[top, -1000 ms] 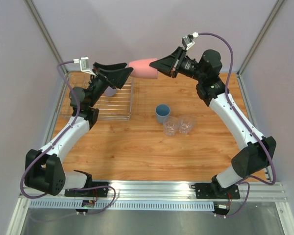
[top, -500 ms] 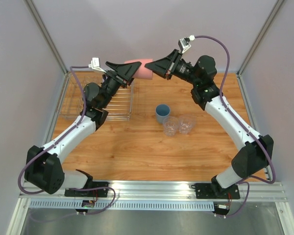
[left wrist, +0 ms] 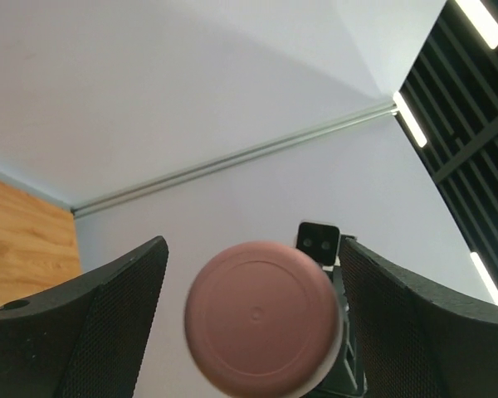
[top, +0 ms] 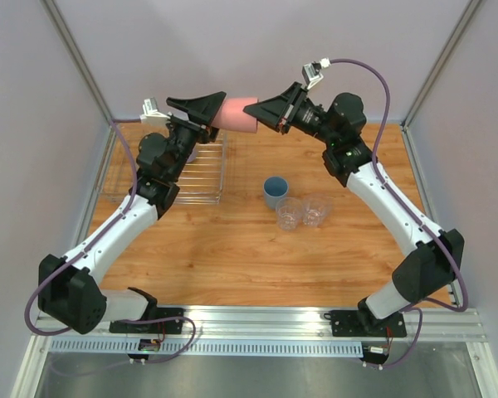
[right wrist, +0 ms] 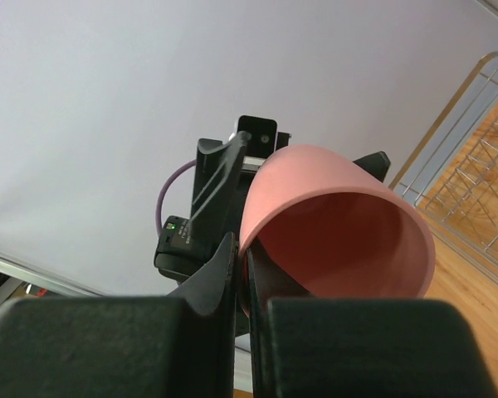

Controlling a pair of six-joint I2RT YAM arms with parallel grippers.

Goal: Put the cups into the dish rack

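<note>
Cups and the dish rack

Pink cup [top: 239, 116] lies sideways, high in the air; blue cup [top: 275, 191] stands on the desk [top: 232, 249] beside two clear cups [top: 289, 214] [top: 315, 210]; dish rack [top: 202, 178] sits far left.

You have a wood-grain tabletop [top: 232, 249] across the middle of the top view, closed in by pale lavender walls [top: 257, 41], with a metal post [top: 76, 62] slanting at upper left. An aluminium rail [top: 257, 319] runs along the bottom. At the left wrist view's upper right, light strips [left wrist: 411, 120] cross a dark slatted ceiling [left wrist: 469, 91].
</note>
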